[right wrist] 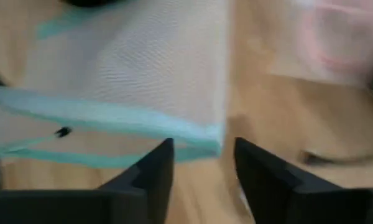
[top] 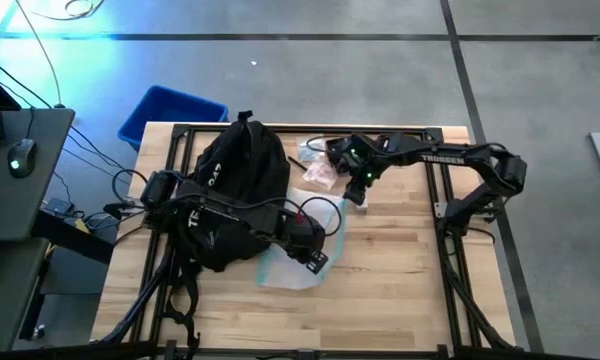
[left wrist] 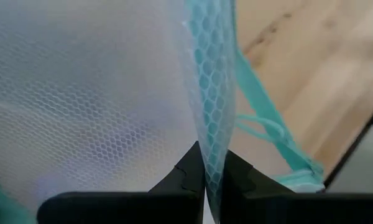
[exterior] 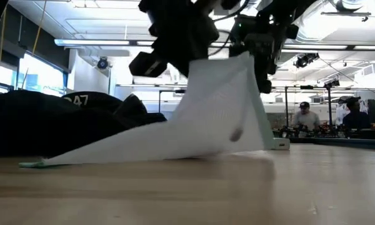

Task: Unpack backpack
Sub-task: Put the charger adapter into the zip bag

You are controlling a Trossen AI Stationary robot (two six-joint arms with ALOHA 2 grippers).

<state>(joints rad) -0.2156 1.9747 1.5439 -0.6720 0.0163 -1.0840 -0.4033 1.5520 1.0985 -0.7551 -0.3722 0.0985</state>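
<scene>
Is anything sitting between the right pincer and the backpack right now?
Yes. The white mesh bag with teal trim lies between them, beside the backpack. The left pincer is clamped on its mesh and lifts it. The right pincer, open, hangs at the bag's far edge.

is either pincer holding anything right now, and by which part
The left pincer is shut on the white mesh bag, pinching its teal-trimmed edge. The right pincer is open beside it, holding nothing.
</scene>
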